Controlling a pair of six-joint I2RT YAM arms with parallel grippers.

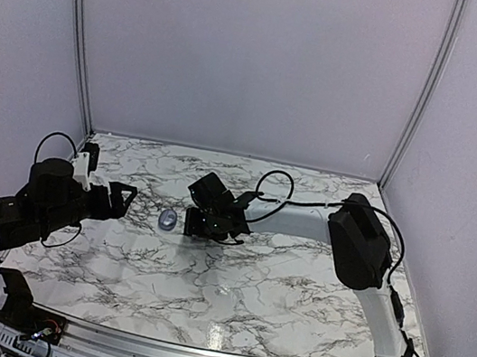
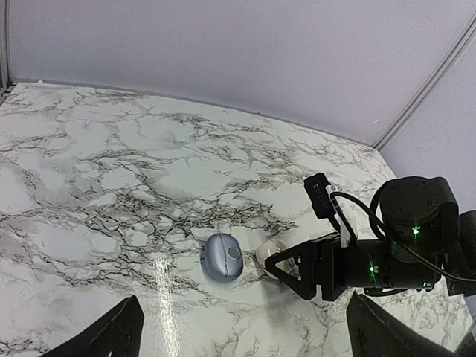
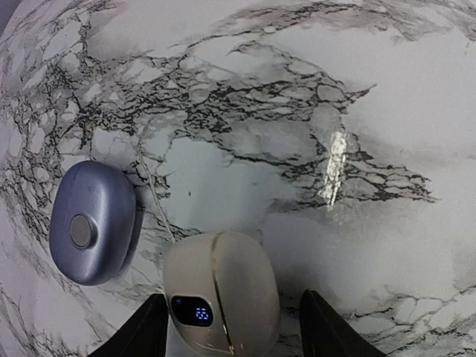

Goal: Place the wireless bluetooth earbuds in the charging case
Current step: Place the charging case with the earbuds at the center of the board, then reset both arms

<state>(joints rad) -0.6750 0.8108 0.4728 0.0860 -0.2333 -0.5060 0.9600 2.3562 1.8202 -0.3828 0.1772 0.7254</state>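
Jaws of R gripper [image 3: 232, 297] spread round white charging case [image 3: 223, 275], lower centre, no squeeze. L gripper [image 2: 245, 300] jaws wide, empty. Just left: blue pod [image 3: 93, 223].

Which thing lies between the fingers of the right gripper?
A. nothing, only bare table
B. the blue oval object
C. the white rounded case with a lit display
C: in the right wrist view the white rounded case sits between the fingers of the right gripper, while the blue oval object lies beside it, outside the fingers.
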